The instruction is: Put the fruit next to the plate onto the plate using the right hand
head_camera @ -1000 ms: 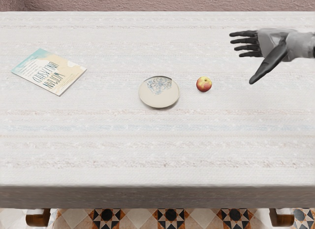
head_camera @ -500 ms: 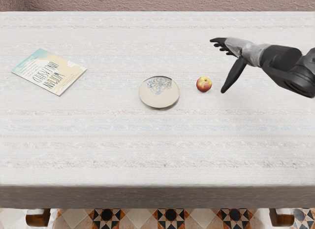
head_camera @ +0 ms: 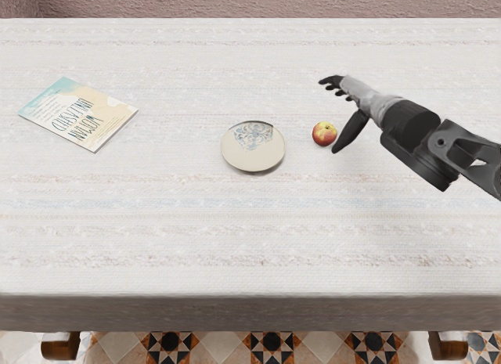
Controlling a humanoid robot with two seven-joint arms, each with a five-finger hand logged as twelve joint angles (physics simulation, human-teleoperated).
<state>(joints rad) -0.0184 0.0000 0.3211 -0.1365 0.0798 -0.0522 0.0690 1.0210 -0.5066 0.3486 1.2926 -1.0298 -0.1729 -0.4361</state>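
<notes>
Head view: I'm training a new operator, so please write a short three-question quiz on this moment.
1. Where is the apple relative to the plate? A: on it. B: beside it, on the table, toward the picture's right. C: under it.
2. True or false: the right hand is closed around the apple.
3. What flat printed thing lies near the picture's left edge?
Key: 1 B. 2 False: its fingers are spread and hold nothing, just right of the apple. 3 The magazine.
</notes>
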